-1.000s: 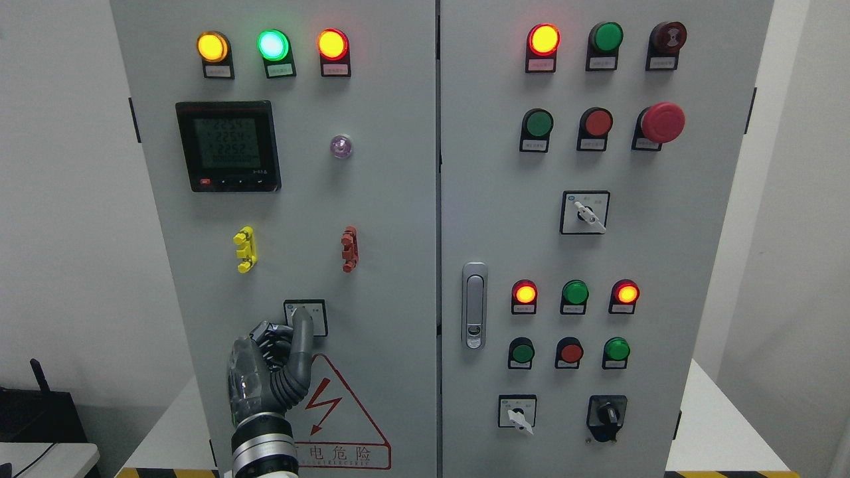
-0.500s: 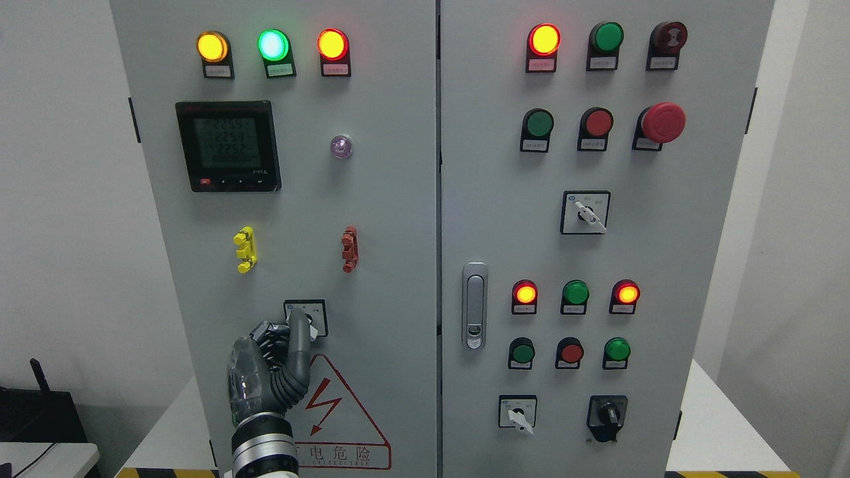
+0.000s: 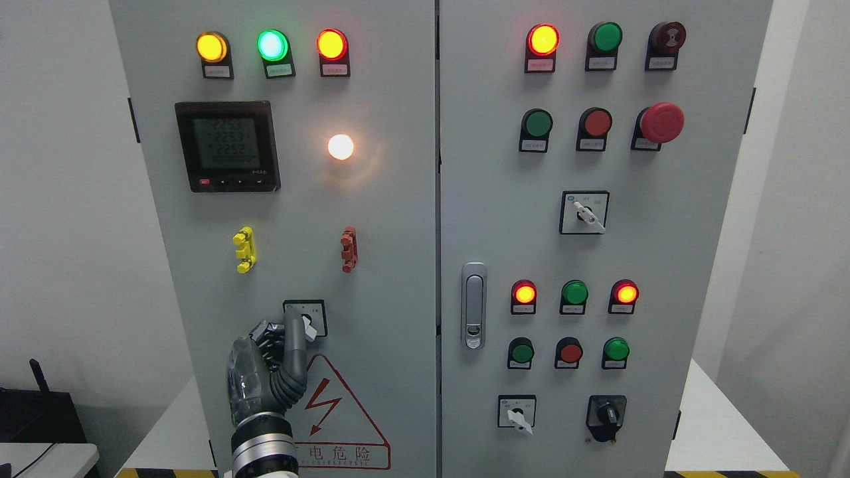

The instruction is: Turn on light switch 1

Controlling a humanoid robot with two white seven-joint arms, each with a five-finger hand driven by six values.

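On the grey metal cabinet's left door (image 3: 385, 265), the robot's left hand (image 3: 265, 372) is reaching up from the bottom edge, its grey index finger (image 3: 294, 332) extended and touching the small square rotary switch (image 3: 307, 318) just above the red triangular warning sign (image 3: 345, 425); the other fingers are curling in, gripping nothing. Above and to the right, the round white lamp (image 3: 340, 147) is glowing brightly beside the black digital meter (image 3: 227, 146).
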